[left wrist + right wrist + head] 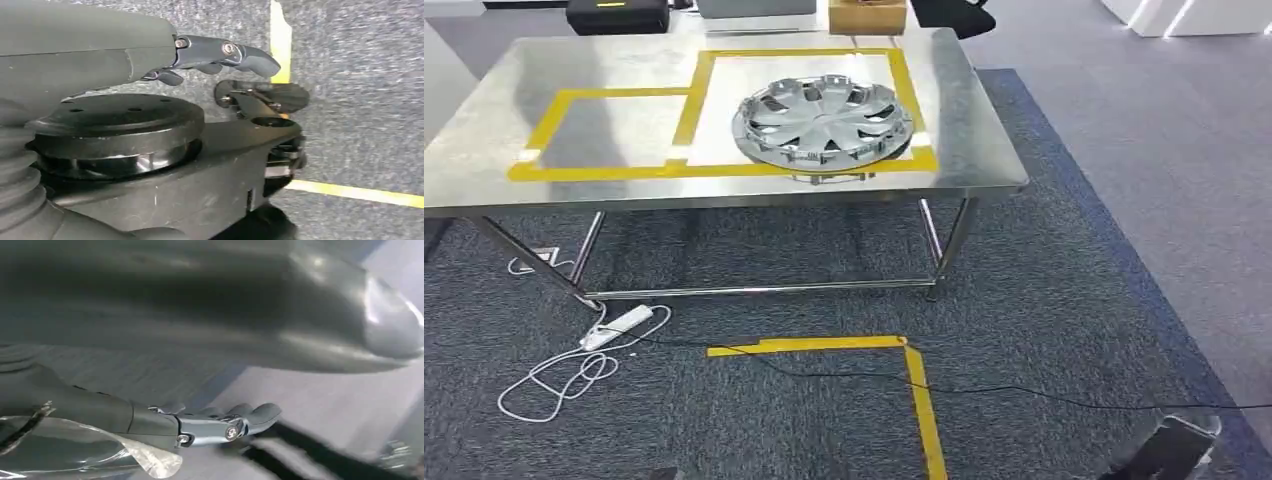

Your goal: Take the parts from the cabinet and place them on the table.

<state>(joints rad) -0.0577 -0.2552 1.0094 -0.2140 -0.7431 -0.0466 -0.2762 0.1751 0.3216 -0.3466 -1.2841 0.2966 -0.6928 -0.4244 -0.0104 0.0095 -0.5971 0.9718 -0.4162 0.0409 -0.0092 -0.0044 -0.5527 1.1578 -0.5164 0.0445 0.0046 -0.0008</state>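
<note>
A silver hubcap [824,122] is lying on the steel table [484,160], right of centre; both hands, left hand [220,55] and right hand [220,425], are hanging with fingers loosely extended, holding nothing

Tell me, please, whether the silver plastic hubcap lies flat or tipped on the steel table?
Flat: the silver plastic hubcap rests level on the steel table.

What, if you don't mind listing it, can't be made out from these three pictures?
- Right hand: right wrist view, blurred, partly behind a clear plastic piece.
- Black case and cardboard box: head view, cut off by the top edge.
- Hubcap: its near rim hangs past the yellow tape.
</note>
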